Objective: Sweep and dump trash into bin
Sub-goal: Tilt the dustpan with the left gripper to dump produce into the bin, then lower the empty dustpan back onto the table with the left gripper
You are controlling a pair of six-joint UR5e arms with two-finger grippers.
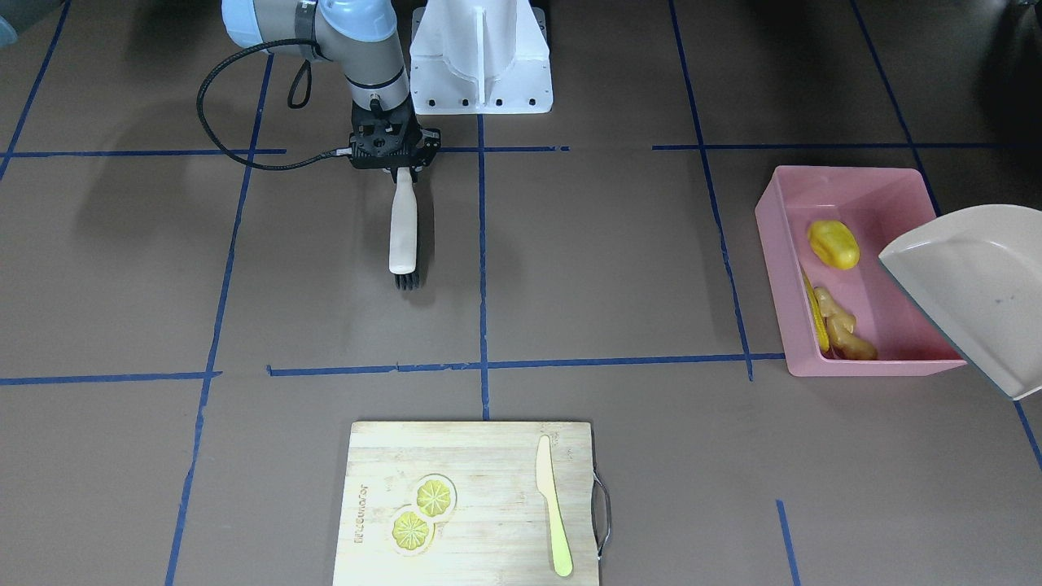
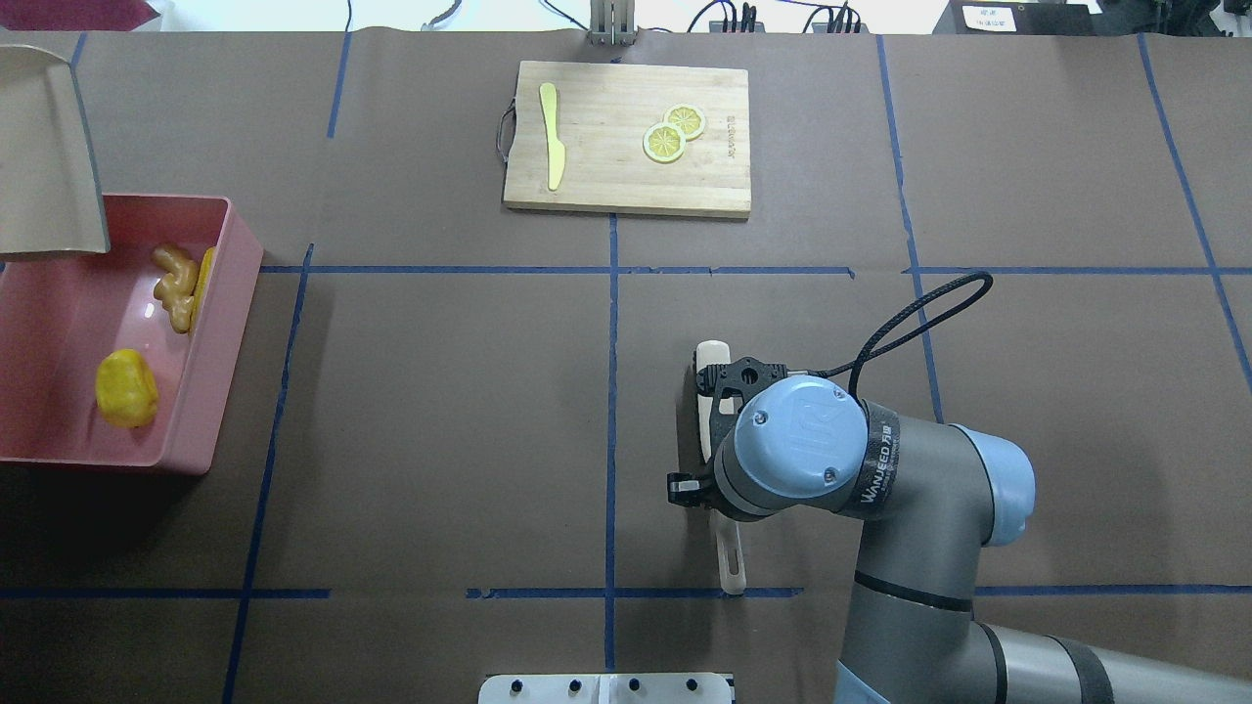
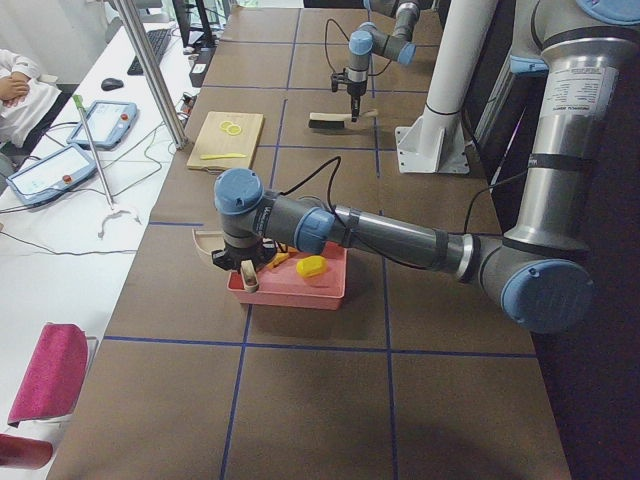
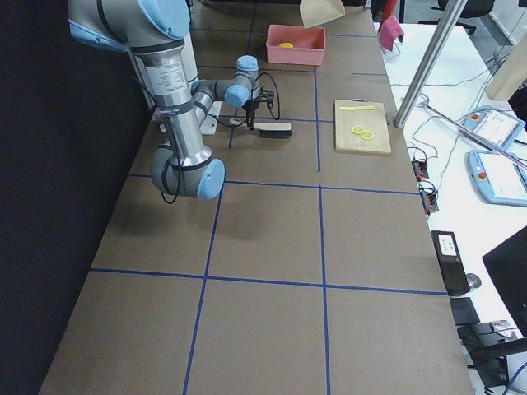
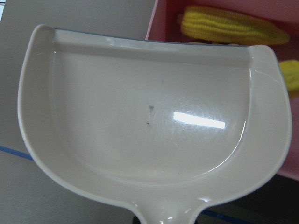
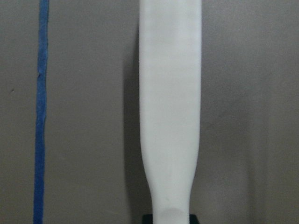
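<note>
Trash (image 1: 838, 252), three small toy foods, lies inside the large pink rectangular plastic bin (image 1: 875, 368): a rounded yellow lump (image 1: 834, 242), a yellow corn cob (image 1: 817, 319) along one long wall, and a knobbly tan ginger root (image 1: 848, 332) touching it. In the front view a beige plastic dustpan (image 1: 977, 285) hangs tilted over one end of the bin, while the right gripper (image 1: 400, 167) is clenched on the white handle of a black-bristled brush (image 1: 403, 228) stretched along the brown bench (image 1: 610, 268). Near that view's lower edge, a wooden cutting board (image 1: 480, 464) carries two lemon slices (image 1: 434, 496) and a yellow-green toy knife (image 1: 553, 505). Overhead, the bin sits at the view's left edge, well apart from the brush. From the left side, the left gripper (image 3: 245, 268) is at the dustpan's handle just beside the bin; it is clamped on the handle. The left wrist view shows the dustpan's smooth inside with the corn cob beyond its lip. The right wrist view shows the brush handle beside a blue tape line (image 6: 42, 116).
</note>
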